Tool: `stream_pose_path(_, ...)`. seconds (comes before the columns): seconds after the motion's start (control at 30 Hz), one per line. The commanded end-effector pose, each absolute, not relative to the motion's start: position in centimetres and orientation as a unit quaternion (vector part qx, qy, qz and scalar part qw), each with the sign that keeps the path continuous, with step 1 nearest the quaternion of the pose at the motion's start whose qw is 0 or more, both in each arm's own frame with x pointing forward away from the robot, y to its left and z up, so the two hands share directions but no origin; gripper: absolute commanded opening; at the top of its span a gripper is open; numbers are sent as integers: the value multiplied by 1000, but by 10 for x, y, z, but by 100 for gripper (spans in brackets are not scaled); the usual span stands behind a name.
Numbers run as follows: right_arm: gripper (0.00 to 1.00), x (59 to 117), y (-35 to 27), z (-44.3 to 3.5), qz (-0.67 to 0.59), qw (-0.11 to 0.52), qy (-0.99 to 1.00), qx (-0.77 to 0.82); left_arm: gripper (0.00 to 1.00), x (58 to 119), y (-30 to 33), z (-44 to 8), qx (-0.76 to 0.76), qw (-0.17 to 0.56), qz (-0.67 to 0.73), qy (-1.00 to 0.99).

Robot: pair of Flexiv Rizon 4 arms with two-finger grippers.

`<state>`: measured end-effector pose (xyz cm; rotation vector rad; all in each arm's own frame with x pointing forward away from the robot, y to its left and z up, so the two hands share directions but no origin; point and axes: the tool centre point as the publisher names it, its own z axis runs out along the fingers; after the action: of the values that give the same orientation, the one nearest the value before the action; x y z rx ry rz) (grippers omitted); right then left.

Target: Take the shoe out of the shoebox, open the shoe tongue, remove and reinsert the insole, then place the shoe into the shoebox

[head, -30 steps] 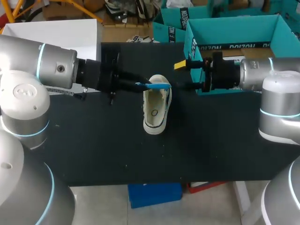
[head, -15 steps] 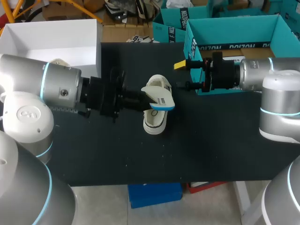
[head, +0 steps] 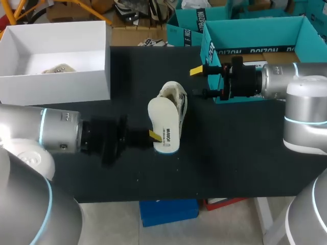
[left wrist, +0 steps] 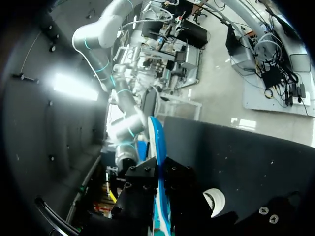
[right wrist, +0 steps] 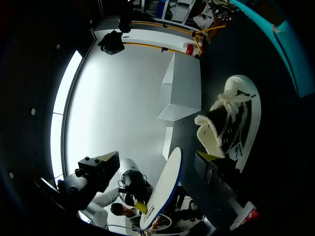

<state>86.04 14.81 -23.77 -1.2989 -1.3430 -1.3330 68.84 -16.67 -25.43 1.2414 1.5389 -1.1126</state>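
Frame centre: the left gripper [head: 154, 135] pinches the white insole [head: 163, 118] over the shoe [head: 178, 97] — the right gripper [head: 198, 81], fingers spread, hangs beside the teal box [head: 255, 34], upper right.

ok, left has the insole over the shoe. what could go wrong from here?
1. The shoe lies free; the right gripper hangs open, apart from it, so pushing the insole in could shove or tip it.
2. The left gripper holds the insole with most of it jutting out ahead; it may bend or slip instead of seating.
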Motion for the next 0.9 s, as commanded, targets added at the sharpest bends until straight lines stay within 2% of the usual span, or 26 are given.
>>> stream_pose_path(0.03,100,860,150,-239,-530,410,-533,-517,0,693,-167,-273,499,475,-433,580)
stream_pose_path(0.3,100,860,150,-239,-530,410,-533,-517,0,716,-164,-293,512,513,-407,556)
stream_pose_path(0.9,100,860,150,-239,-530,410,-533,-517,0,766,-184,-297,566,537,-349,519)
